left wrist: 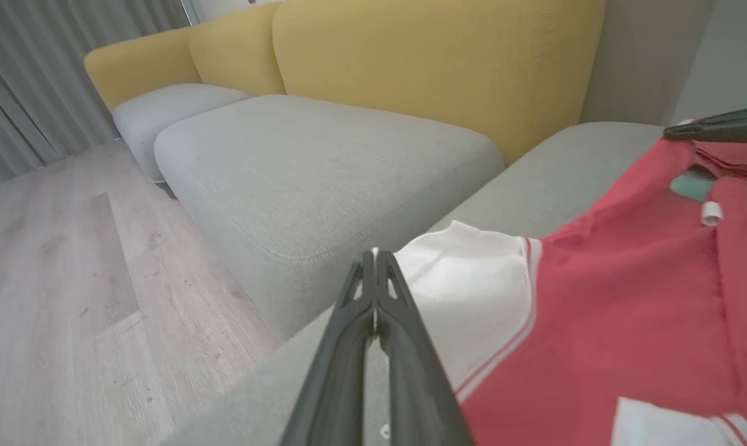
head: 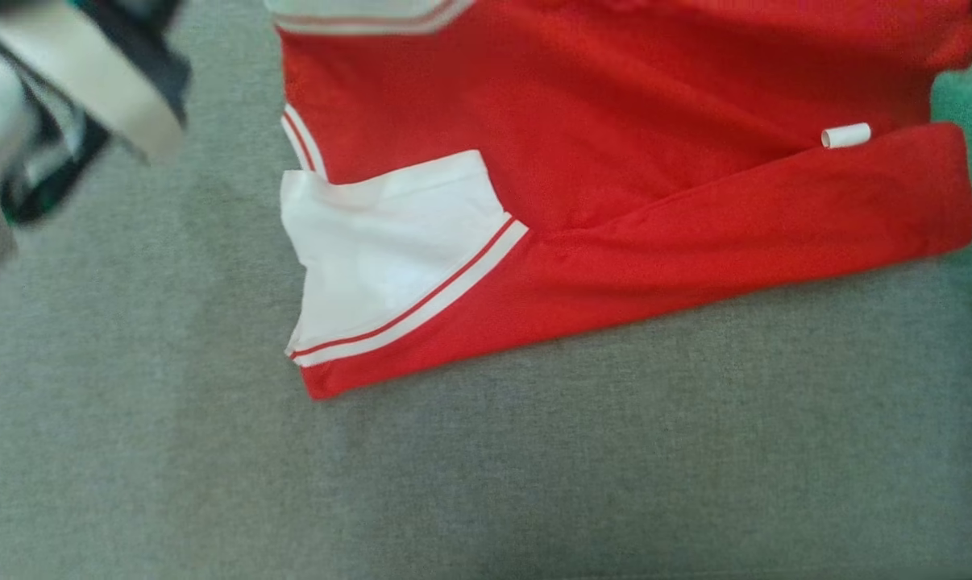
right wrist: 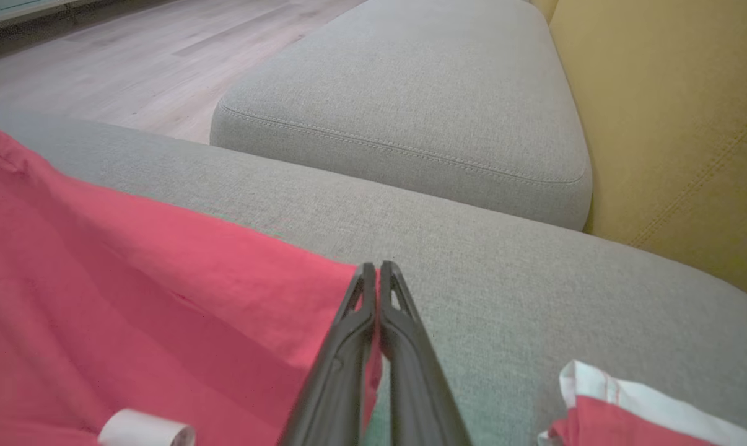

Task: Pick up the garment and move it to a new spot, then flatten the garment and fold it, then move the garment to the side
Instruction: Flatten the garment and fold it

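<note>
The garment [head: 615, 105] is a red top with white, red-striped sleeves, spread on a grey sofa cushion [head: 486, 467]. One white sleeve [head: 381, 242] lies folded over its left part. My right gripper [right wrist: 378, 267] is shut on the garment's red edge [right wrist: 274, 291]. In the left wrist view that gripper [left wrist: 674, 132] lifts a corner of the red cloth. My left gripper [left wrist: 375, 254] is shut on the edge of a white sleeve [left wrist: 466, 291]. In the head view the left arm [head: 67, 89] is a blur at the upper left.
A small white cylinder [head: 846, 135] lies on the red cloth near the right end. Yellow backrests [left wrist: 435, 68] and another grey seat [right wrist: 410, 93] stand beyond. Wooden floor [left wrist: 51, 279] lies past the cushion's edge. Bare grey cushion stretches in front of the garment.
</note>
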You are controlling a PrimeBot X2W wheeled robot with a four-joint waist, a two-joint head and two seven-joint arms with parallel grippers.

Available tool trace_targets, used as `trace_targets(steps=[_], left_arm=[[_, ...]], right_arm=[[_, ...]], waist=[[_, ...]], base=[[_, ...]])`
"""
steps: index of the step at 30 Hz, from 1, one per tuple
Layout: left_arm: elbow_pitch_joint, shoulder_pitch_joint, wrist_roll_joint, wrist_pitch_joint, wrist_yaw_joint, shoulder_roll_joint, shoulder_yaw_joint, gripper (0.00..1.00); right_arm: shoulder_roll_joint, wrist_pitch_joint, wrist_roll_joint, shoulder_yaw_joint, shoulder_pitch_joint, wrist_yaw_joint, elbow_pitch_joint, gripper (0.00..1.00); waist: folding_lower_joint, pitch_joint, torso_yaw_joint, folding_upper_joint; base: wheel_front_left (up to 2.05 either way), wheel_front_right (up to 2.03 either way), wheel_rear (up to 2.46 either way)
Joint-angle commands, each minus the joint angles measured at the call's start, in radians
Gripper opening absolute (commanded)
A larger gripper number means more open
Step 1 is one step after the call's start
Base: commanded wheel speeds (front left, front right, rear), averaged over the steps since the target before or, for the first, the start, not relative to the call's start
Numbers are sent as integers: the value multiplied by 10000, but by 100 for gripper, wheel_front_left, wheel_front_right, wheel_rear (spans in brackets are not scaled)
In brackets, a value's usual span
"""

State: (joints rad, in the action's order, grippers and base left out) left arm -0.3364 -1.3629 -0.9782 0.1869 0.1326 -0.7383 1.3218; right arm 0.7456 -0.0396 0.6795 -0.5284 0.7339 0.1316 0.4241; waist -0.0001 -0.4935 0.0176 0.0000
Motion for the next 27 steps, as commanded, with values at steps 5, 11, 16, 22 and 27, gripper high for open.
trace_targets(steps=[5, 11, 16, 22, 27], left_arm=[[1424, 816, -61, 230, -340, -1180, -441, 0], [3532, 2221, -154, 426, -1363, -2047, -435, 0], [4569, 3329, -84, 506, -1959, -2205, -427, 0], [4726, 4961, 10, 648, -2548, -1656, -421, 0], [4080, 6031, 136, 740, -3064, -470, -1098, 100]], right_arm=[[715, -258, 43, 565, -1189, -9, -503, 0], [883, -213, -44, 1336, -2379, -9, -795, 0], [812, -35, -132, 1879, -3263, -9, -1148, 0], [442, 295, -288, 2614, -4513, -9, -1759, 0], [-398, 179, -732, 3496, -5053, -9, -1814, 100]], waist=[[1, 333, 331, 0], [1, 613, 594, 0], [1, 728, 769, 0], [1, 794, 893, 0], [1, 981, 969, 0]], base=[[0, 0, 0], [0, 0, 0], [0, 0, 0], [0, 0, 0], [0, 0, 0]])
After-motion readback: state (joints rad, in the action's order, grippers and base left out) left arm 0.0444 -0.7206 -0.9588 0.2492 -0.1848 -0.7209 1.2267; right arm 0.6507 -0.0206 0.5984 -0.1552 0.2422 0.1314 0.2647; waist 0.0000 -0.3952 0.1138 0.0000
